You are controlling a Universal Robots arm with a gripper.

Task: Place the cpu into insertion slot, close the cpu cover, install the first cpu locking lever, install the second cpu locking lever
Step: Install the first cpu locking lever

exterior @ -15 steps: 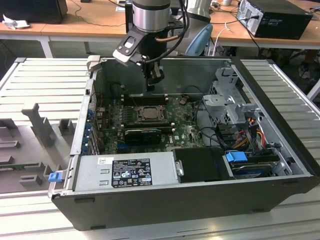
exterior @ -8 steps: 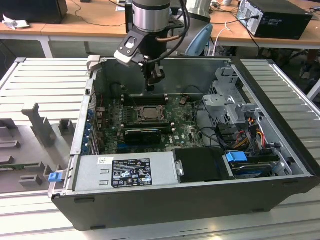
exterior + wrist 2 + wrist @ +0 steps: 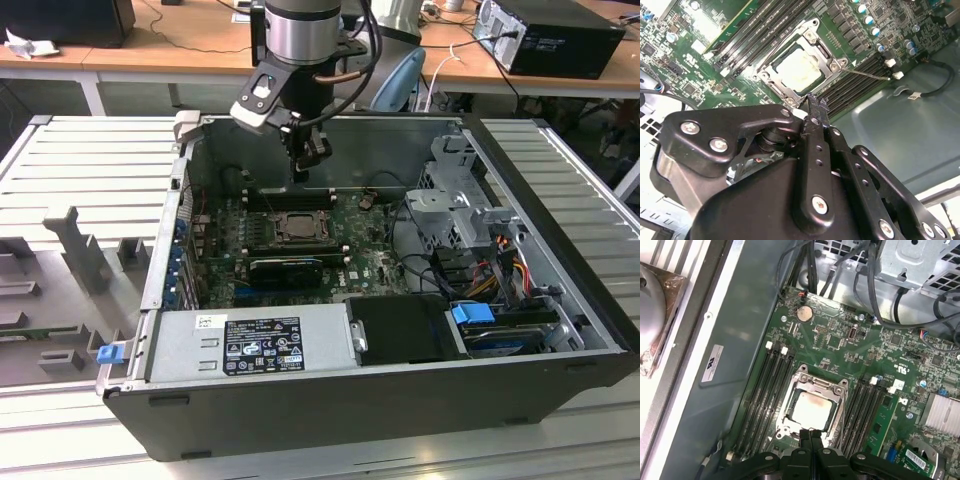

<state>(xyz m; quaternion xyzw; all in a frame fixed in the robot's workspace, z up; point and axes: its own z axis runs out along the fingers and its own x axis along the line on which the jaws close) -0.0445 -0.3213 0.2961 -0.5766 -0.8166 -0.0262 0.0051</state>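
Note:
The cpu [image 3: 811, 410] lies flat in the insertion slot [image 3: 297, 226] on the green board, its pale face showing through the cut-out of the cpu cover [image 3: 816, 384]. The silver cover frame lies down over the chip. In the second wrist view a thin silver lever rod [image 3: 865, 73] sticks out sideways from the socket beside the cpu [image 3: 799, 69]. My gripper [image 3: 300, 174] hangs above the socket, apart from it, its fingers pressed together with nothing between them. Its tip [image 3: 810, 433] sits just off the socket's edge in both wrist views.
Black memory slots [image 3: 771, 390] flank the socket on both sides. The case wall [image 3: 330, 135] rises behind the gripper. A drive cage [image 3: 455, 205] with cables stands at the exterior view's right, and a power supply [image 3: 255, 343] lies along the front. A coin battery [image 3: 804, 313] and a heatsink [image 3: 942, 415] sit on the board.

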